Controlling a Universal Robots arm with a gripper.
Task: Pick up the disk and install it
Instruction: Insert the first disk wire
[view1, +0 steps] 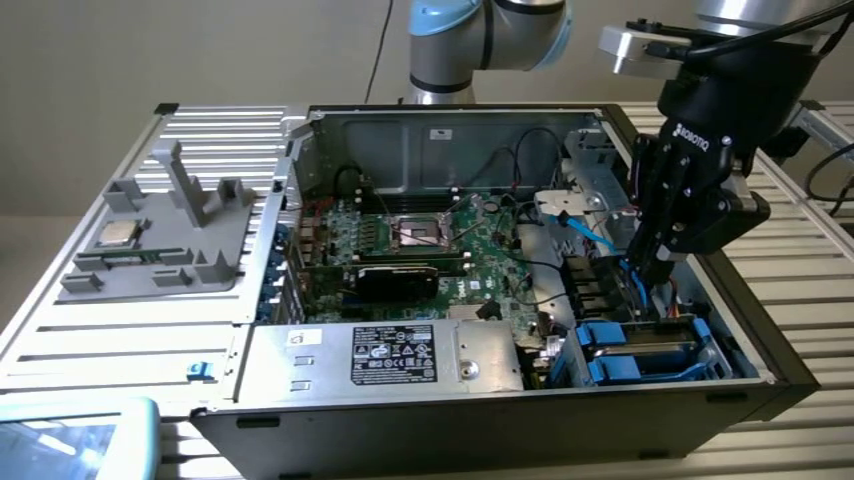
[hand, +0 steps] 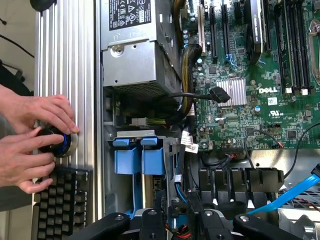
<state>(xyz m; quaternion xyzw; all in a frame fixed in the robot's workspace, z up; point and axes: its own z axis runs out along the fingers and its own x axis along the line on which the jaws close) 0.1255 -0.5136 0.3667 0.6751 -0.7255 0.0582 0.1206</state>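
Disk (view1: 650, 350): exterior view, seated in its blue carrier in the drive bay at the open computer case's (view1: 767, 385) corner, install apparently done.
Gripper (view1: 651, 283): just above the disk, fingers' state unclear.
Wrist view: blue carrier (hand: 138, 156) beside the motherboard (hand: 250, 95); gripper (hand: 177, 222) fingers parted, holding nothing.

- Arm (view1: 487, 40) at the top centre of the exterior view: glossy silver-grey tube sections, light blue joint cap, thin black cable behind.
- Silver metal block (view1: 638, 48) at the wrist, upper right, bearing a small dark connector and black cables.
- Gripper (view1: 657, 268) at right: matte black, boxy body, white lettering on the side, narrowing to slim black fingers.
- Lower edge of the wrist view: black finger links (hand: 150, 225) with round silver pivot screws.
- Two bare hands (hand: 30, 140) at the left edge of the wrist view; no sleeves visible.
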